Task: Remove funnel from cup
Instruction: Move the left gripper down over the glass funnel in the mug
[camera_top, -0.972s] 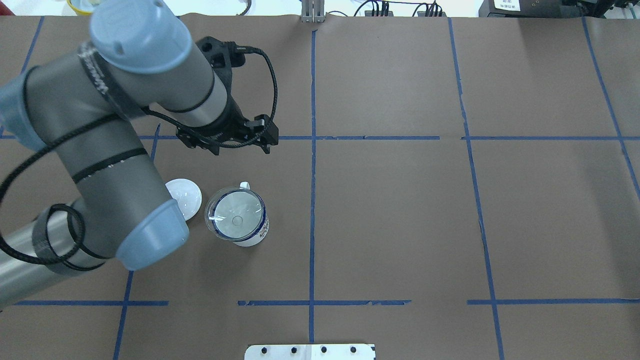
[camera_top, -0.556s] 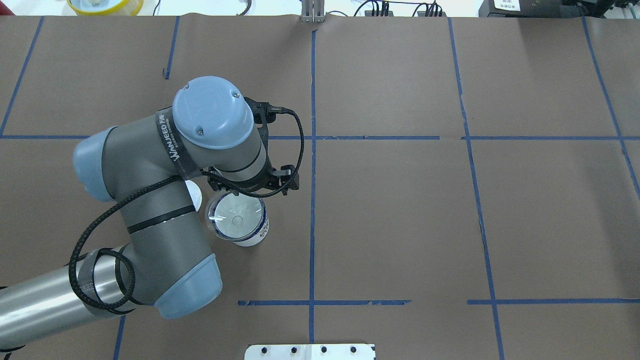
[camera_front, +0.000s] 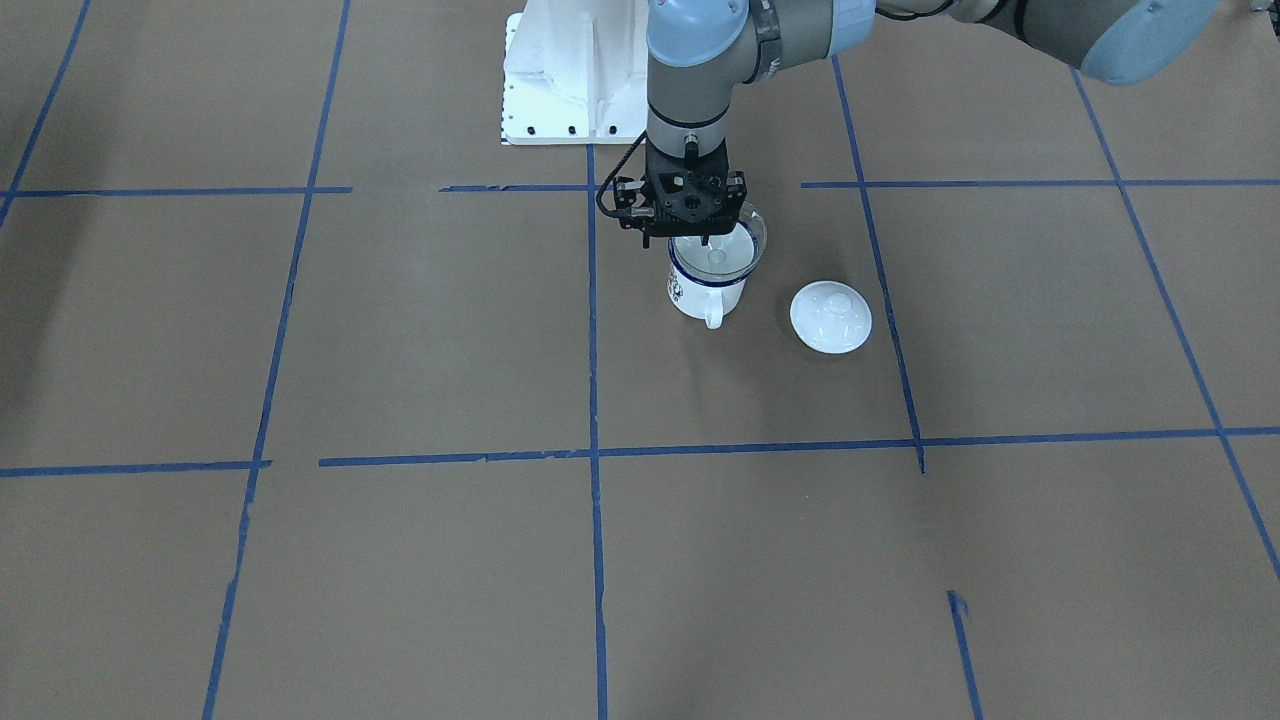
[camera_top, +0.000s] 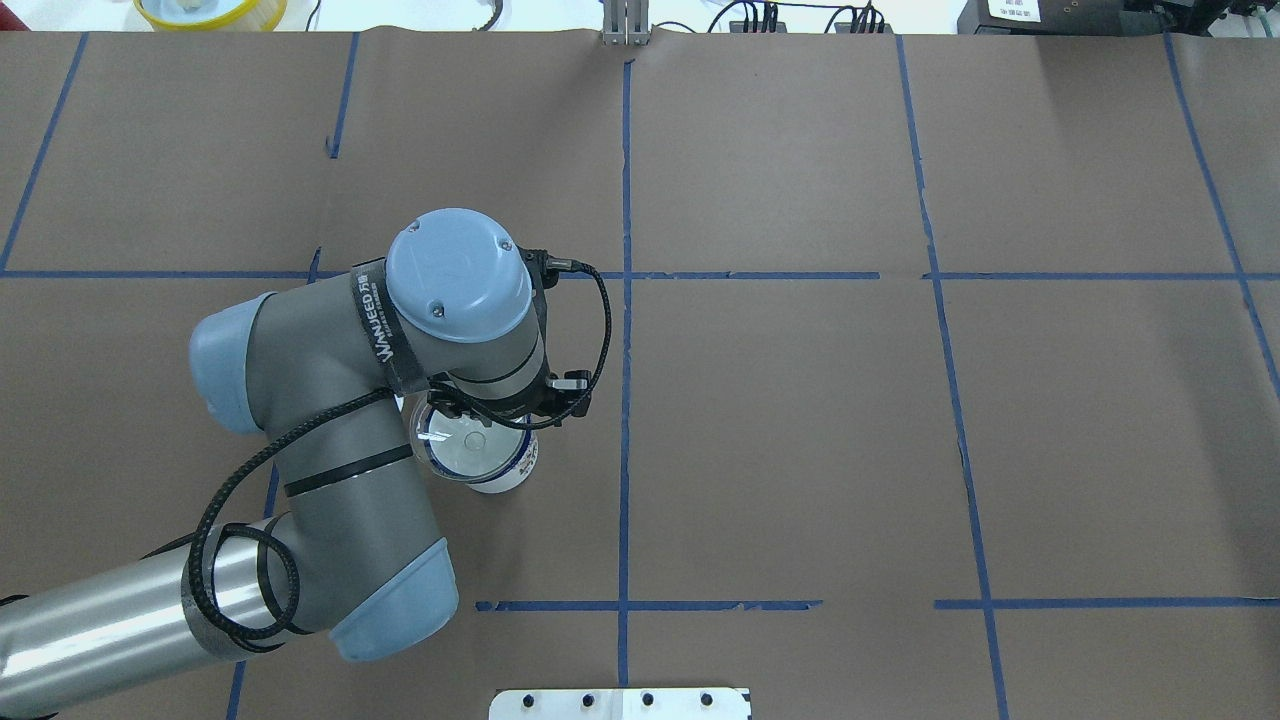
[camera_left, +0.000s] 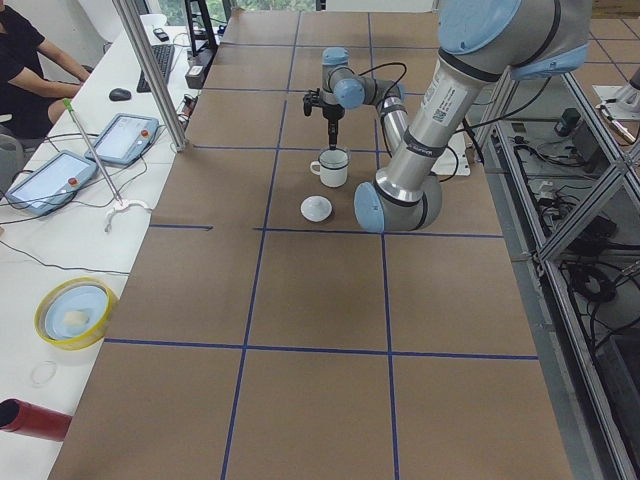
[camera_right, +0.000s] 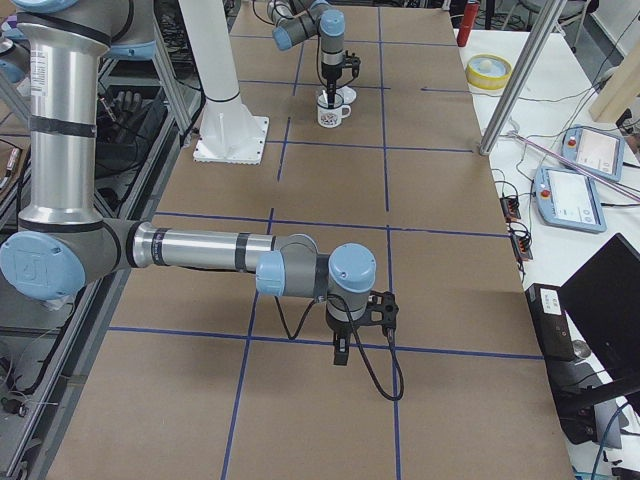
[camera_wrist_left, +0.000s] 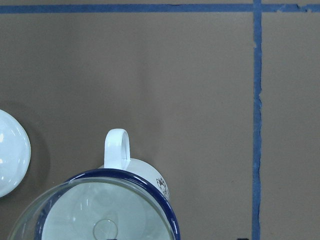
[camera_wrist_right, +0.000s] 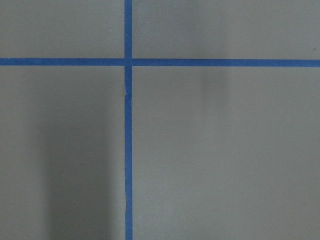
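The white cup (camera_front: 700, 295) with a dark blue rim stands on the brown table cover, its handle pointing away from the robot. The clear funnel (camera_front: 716, 250) sits in its mouth. Both show in the overhead view, funnel (camera_top: 470, 445) and cup (camera_top: 508, 478), and in the left wrist view, funnel (camera_wrist_left: 115, 210) and cup (camera_wrist_left: 117, 147). My left gripper (camera_front: 680, 238) points straight down just above the funnel's rim on the robot's side; its jaws look open and empty. My right gripper (camera_right: 341, 355) hangs over bare table far away; it is empty, but I cannot tell whether it is open or closed.
A white round lid (camera_front: 830, 316) with a knob lies on the table beside the cup, also in the left wrist view (camera_wrist_left: 10, 155). Blue tape lines cross the cover. The white robot base plate (camera_front: 570, 110) stands behind the cup.
My left arm has swung from beyond the cup back toward the robot and come down over the cup and funnel. The cup, funnel and lid have not moved.
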